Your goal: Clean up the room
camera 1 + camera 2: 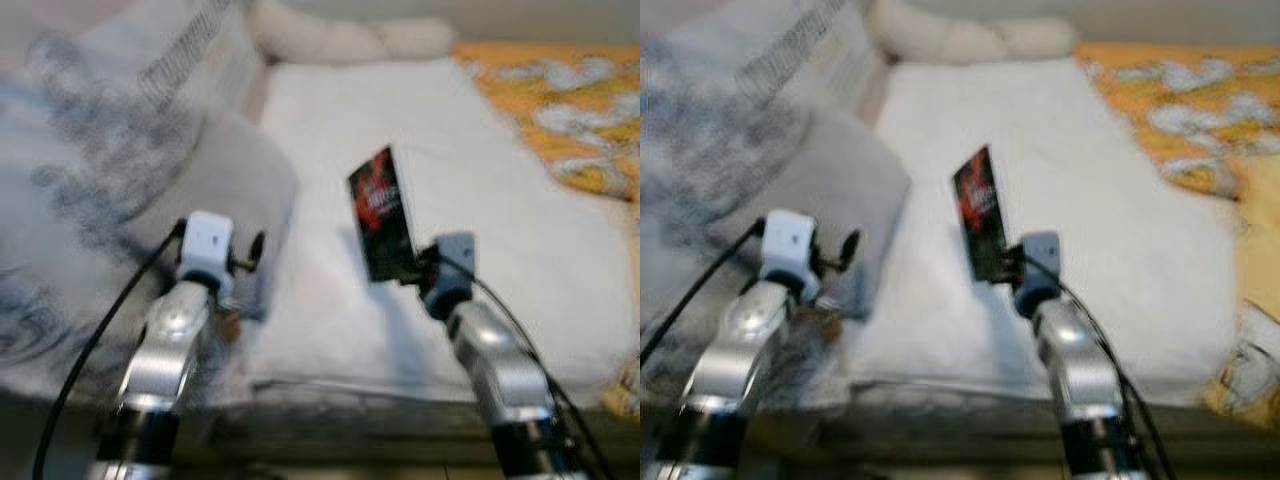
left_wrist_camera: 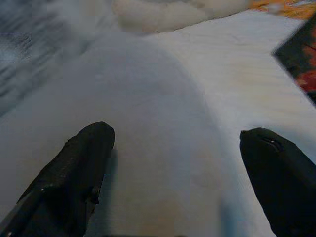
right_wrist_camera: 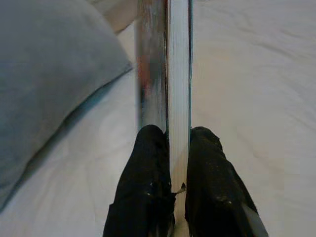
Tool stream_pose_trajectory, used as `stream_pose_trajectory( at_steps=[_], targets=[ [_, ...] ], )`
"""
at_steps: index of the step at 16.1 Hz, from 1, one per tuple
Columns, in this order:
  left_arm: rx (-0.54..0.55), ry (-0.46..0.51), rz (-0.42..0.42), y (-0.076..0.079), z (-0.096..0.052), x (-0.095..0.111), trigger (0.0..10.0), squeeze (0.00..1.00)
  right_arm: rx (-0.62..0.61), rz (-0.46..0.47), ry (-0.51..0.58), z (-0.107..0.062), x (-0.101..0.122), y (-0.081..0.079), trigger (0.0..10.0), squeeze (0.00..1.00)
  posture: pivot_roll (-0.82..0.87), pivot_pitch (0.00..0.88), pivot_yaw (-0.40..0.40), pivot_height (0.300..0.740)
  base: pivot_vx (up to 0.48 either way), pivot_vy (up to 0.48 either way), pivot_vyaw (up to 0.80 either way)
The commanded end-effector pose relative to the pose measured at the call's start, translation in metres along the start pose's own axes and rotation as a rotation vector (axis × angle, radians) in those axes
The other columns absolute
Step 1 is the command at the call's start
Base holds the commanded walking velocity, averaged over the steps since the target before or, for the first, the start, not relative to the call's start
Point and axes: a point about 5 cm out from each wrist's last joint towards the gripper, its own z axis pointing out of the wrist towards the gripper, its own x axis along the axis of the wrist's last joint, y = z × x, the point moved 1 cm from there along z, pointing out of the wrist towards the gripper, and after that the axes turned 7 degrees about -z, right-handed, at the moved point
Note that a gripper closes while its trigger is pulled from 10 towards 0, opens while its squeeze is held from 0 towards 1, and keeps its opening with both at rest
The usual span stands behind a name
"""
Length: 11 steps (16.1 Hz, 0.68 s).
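A thin book with a black and red cover (image 1: 382, 212) stands up above the white blanket (image 1: 470, 180) on the bed. My right gripper (image 3: 170, 143) is shut on the book's lower edge (image 3: 177, 74), one finger on each cover. My left gripper (image 2: 175, 143) is open, held over a grey pillow (image 1: 215, 170) to the left of the book. Its two black fingers (image 2: 74, 173) stand wide apart with nothing between them.
A patterned grey-and-white cushion (image 1: 90, 130) lies at the far left. A cream bolster (image 1: 340, 35) runs along the head of the bed. An orange patterned quilt (image 1: 560, 100) covers the right side. The bed's front edge (image 1: 360, 395) is just below my arms.
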Motion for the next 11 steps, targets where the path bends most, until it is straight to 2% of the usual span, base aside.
stream_pose_trajectory(
  at_steps=[1, 2, 7, 11],
  targets=[
    [0.021, -0.008, 0.006, -0.008, -0.003, -0.002, 10.0, 0.0, 0.03, 0.012, 0.042, 0.0, 0.008, -0.008, 10.0, 0.0, -0.02, 0.0, 0.023, 0.74, 0.0, 0.0, 0.65],
    [0.018, -0.003, 0.001, -0.007, -0.003, -0.001, 10.0, 0.0, 0.016, 0.041, 0.045, 0.0, 0.008, -0.006, 10.0, 0.0, -0.02, 0.0, 0.024, 0.74, 0.0, 0.0, 0.0],
    [-0.064, -0.007, 0.013, 0.002, -0.006, -0.003, 10.0, 0.0, 0.009, 0.05, 0.04, -0.002, 0.007, 0.0, 10.0, 0.0, -0.02, 0.0, 0.027, 0.74, 0.0, 0.0, 0.0],
    [-0.225, -0.012, 0.041, 0.015, -0.006, 0.0, 10.0, 0.0, 0.015, 0.096, -0.009, 0.019, 0.01, 0.008, 10.0, 0.0, -0.01, 0.0, 0.025, 0.74, 0.0, 0.0, 0.0]
  ],
)
